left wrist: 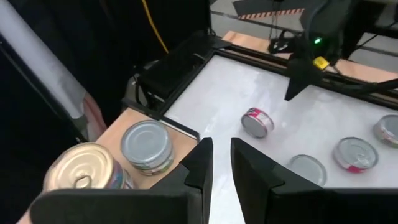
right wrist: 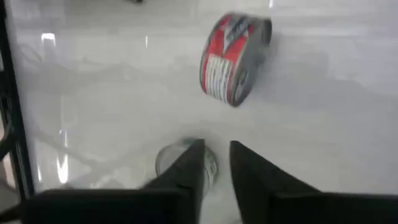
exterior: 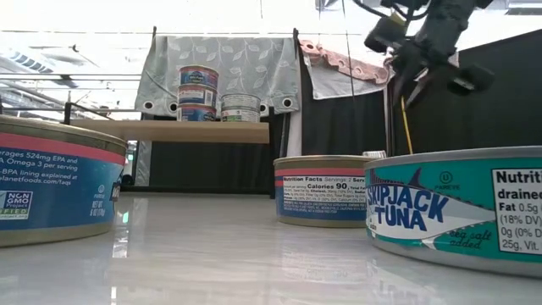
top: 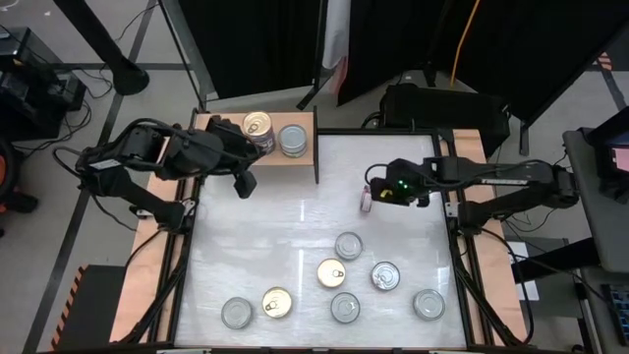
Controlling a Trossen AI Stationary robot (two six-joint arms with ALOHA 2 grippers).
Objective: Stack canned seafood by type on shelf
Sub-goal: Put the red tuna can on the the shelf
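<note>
While a red-labelled tin (right wrist: 234,59) lies tipped on the table, right pincer (right wrist: 214,163) barely parted, empty, left pincer (left wrist: 219,163) likewise.

Red-and-white label on tilted can (right wrist: 233,59), upper centre. Teal label on can (exterior: 457,212), lower right. Gold lid on can (top: 331,272), lower centre. Pale wood shelf (top: 300,165), upper left.

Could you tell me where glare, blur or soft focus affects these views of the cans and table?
High view: pale glare streaks across the table. Low view: the nearest tuna can looms large, and the shelf cans behind are small but readable. Right wrist view: the red-labelled can on its side looks smeared. Left wrist view: the gold-lidded can is soft.
</note>
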